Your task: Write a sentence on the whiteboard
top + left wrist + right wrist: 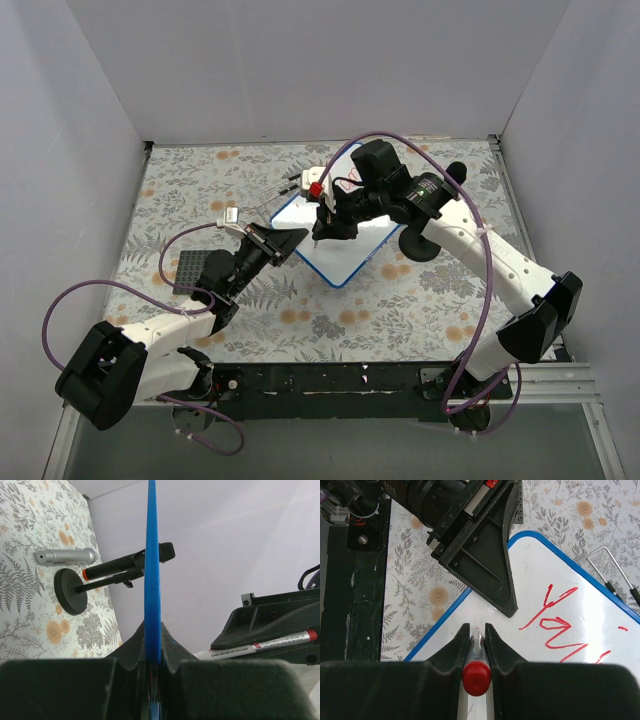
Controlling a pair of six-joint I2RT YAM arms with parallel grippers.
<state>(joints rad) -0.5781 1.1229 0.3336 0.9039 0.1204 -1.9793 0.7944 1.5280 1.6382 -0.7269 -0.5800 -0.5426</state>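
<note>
Board [347, 262]: one; marker [476, 674]: one, pinched in right gripper [476, 632], tip over bare white beside red strokes [559, 626]; left gripper [152, 647] clamped on blue rim [151, 555].

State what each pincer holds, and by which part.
Left pincer clamps the whiteboard by its blue rim. Right pincer clamps the marker around its barrel, just ahead of its red end.

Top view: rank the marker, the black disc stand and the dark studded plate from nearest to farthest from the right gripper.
1. marker, held in the right gripper.
2. black disc stand, on its right.
3. dark studded plate, far left.
</note>
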